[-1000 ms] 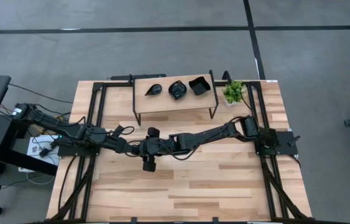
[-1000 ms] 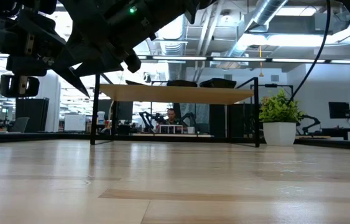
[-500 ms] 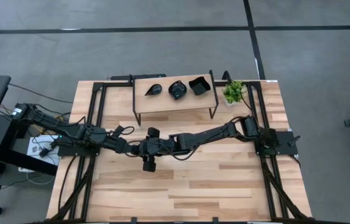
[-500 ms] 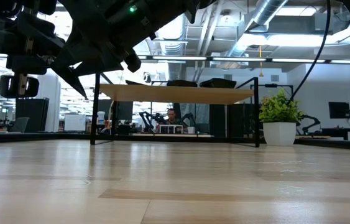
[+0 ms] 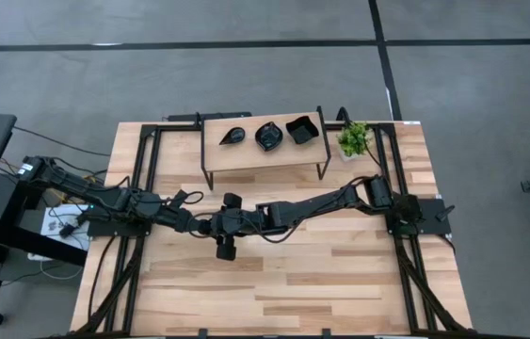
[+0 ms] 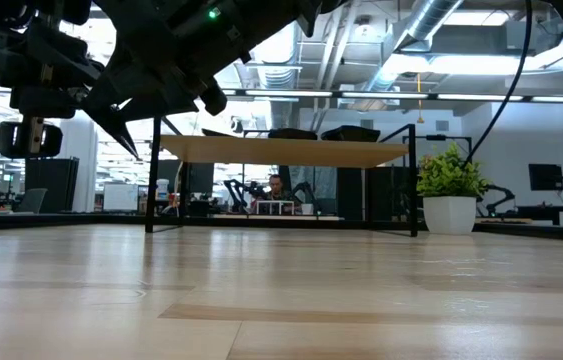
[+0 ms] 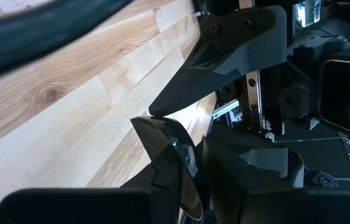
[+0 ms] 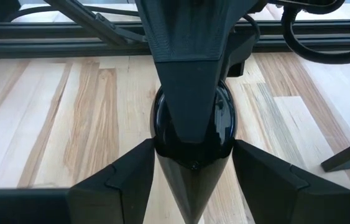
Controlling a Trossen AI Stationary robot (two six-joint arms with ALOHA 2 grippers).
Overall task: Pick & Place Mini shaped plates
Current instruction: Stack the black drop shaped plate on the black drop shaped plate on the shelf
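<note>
Midway across the table (image 5: pixel 340 273), a little nearer its left edge than its right, the two arms meet nose to nose in the air, with one mini shaped plate (image 8: pixel 224 121) between them. The low view shows both arms well clear of the wood.

The right gripper (image 8: pixel 193 149) has its fingers spread wide, one on each side of the glossy black plate. Whether they press on its rim cannot be told.

The left gripper (image 5: pixel 200 225) comes from the opposite side with its fingers drawn narrow around the plate. One dark finger (image 8: pixel 187 62) lies flat across the plate's upper face, and a pointed dark part shows beneath it.

Along the table's far edge stands a small raised shelf (image 5: pixel 246 155) on black legs. It carries three more plates in a row: a leaf-shaped plate (image 5: pixel 233 136) towards the left, a scalloped round plate (image 5: pixel 267 137) in the middle and a square plate (image 5: pixel 301 129) towards the right. Just beside the shelf's right end, near the far right corner, sits a small potted plant (image 5: pixel 354 139).
</note>
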